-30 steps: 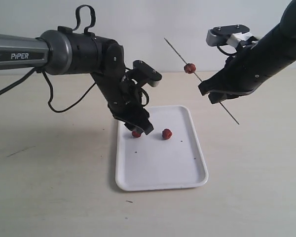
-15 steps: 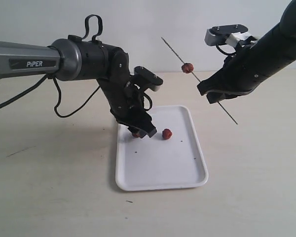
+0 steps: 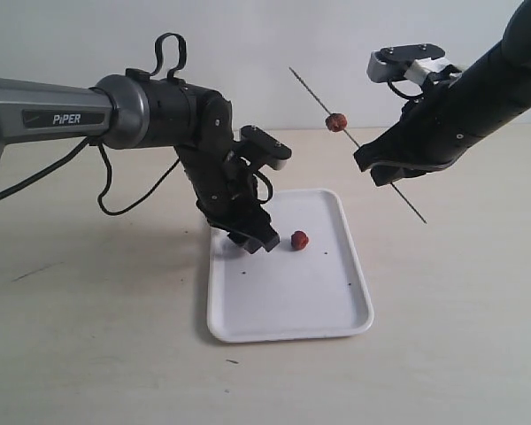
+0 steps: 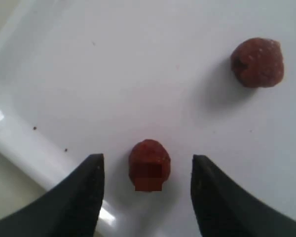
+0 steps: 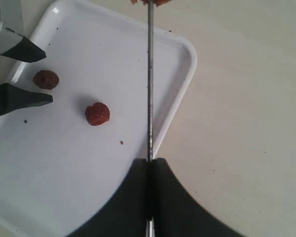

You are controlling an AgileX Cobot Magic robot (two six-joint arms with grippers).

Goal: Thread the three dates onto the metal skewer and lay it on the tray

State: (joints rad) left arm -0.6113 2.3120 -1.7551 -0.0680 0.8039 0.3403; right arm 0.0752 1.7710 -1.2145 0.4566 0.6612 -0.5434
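My left jaws stand open and empty. Their two dark fingertips (image 4: 86, 195) are set low over the tray (image 3: 292, 310), either side of one date (image 4: 149, 164). That date lies roughly centred in the gap, and as far as I can tell it touches neither finger. It is roundish, with no long axis worth lining up on, so I judge a straight close should take it without turning the wrist. In the exterior view the jaws hide it. They sit at the tray's upper left corner, just inside the rim.

A second date (image 3: 299, 239) lies loose on the tray just to the right of those jaws, apart from them and from the first.

My right jaws are closed on the metal skewer (image 3: 372, 159), gripping it toward its lower end in the upper right of the frame, well above the bench (image 3: 88, 354). The rod slants from upper left down to lower right, and its free tip points up toward the top centre. The third date (image 3: 337, 122) is already threaded on it, between the tip and the jaws.

The left arm (image 3: 150, 106) is the nearer one to both loose dates. Once I have the date gripped, the skewer's tip lies up and to the right of it. I would have to carry the fruit along that slanted axis and meet the point head-on, because a push from the side would probably slide off the thin rod.
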